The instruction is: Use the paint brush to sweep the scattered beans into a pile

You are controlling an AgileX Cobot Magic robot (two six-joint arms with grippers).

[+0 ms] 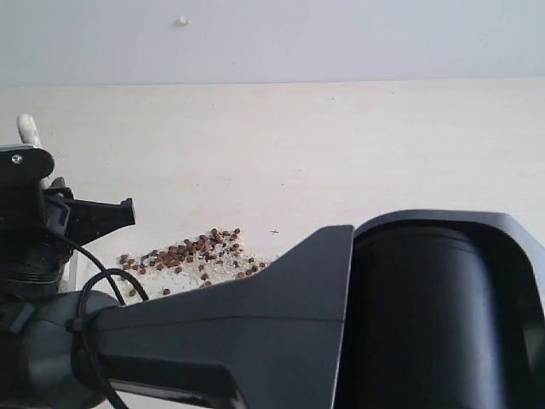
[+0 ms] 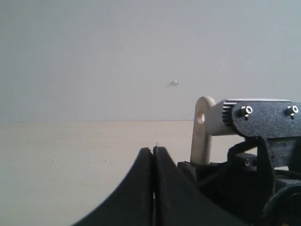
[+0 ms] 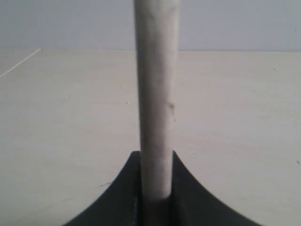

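While the left fingers (image 2: 141, 188) are being held fully together with nothing between them, the pale handle of the paint brush (image 3: 155, 94) is being gripped upright by the right fingers (image 3: 190, 197), parted only as wide as that handle. Rightward of the brush, the beans (image 1: 192, 249) are being left lying as a loose, low pile (image 1: 179, 256) among pale grit (image 1: 170, 274) on the worktop (image 1: 383, 145), well short of its far edge and left of centre in the exterior view.

Matt pale wood-grain table (image 1: 341, 136), smooth pale wooden paint brush (image 2: 200, 146), matt black plastic left pincer (image 2: 154, 150).
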